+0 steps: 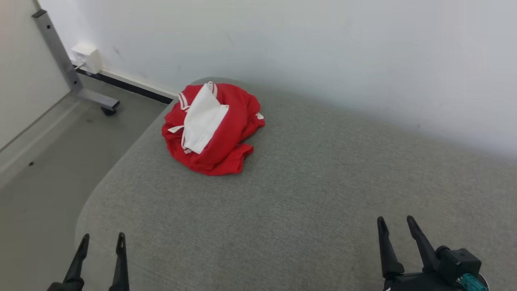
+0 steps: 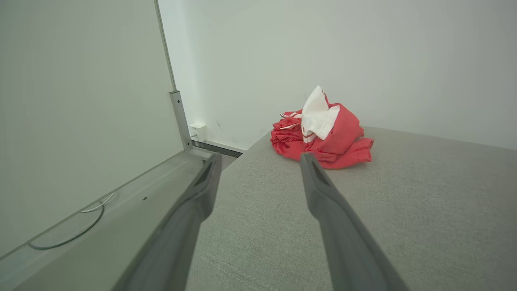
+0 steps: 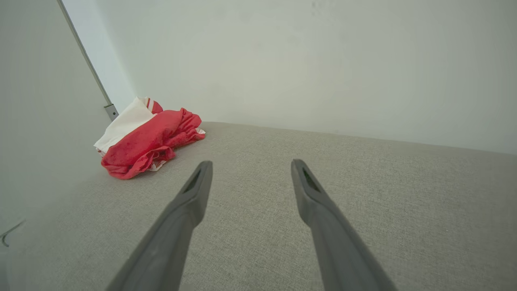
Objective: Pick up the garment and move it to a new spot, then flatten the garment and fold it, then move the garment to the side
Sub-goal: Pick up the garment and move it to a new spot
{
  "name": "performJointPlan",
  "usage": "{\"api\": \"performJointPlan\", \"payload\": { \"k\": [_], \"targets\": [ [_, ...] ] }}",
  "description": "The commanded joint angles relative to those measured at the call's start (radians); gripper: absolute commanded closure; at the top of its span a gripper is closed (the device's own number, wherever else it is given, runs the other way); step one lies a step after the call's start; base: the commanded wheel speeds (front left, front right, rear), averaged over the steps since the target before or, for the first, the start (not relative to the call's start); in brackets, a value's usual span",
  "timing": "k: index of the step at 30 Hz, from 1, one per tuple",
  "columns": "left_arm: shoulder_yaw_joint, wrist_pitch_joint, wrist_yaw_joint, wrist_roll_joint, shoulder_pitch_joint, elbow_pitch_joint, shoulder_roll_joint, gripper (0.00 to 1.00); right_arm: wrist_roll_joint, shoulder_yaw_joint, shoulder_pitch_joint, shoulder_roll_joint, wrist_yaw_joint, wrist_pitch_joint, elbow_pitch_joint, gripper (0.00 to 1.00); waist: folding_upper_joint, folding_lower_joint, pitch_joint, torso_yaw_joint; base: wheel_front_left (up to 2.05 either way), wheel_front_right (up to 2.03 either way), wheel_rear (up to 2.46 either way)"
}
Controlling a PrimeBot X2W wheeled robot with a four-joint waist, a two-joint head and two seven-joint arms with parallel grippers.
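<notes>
The garment (image 1: 220, 133) is red with a white panel and striped trim, lying crumpled in a heap at the far left corner of the grey fabric surface (image 1: 307, 202). It also shows in the left wrist view as a red heap (image 2: 327, 137) and in the right wrist view at the left (image 3: 149, 141). My left gripper (image 1: 102, 239) stands open at the surface's near left edge, far short of the garment (image 2: 260, 157). My right gripper (image 1: 396, 223) is open at the near right, with nothing between its fingers (image 3: 249, 163).
A white wall (image 1: 323, 48) runs behind the surface. To the left, the floor (image 1: 48, 161) holds a grey metal frame leg (image 1: 68, 68) with a foot, a white wall box (image 1: 87, 56), and a cable (image 2: 72, 234). A pale panel (image 2: 72, 101) stands at the left.
</notes>
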Motion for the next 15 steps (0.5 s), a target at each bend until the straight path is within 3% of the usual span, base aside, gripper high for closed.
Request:
{"api": "performJointPlan", "payload": {
  "k": [1, 15],
  "targets": [
    [0.007, 0.003, 0.009, -0.004, 0.011, -0.006, 0.005, 0.00, 0.008, 0.007, 0.001, 0.000, -0.002, -0.002, 0.004, 0.00, 0.0000, 0.0000, -0.004, 0.032, 0.00, 0.00, 0.00],
    [0.023, -0.009, 0.043, -0.020, 0.037, -0.030, 0.003, 0.00, -0.004, 0.032, -0.038, 0.000, -0.002, -0.005, 0.029, 0.00, 0.0000, 0.0000, 0.006, 0.038, 0.00, 0.00, 0.00]
  ]
}}
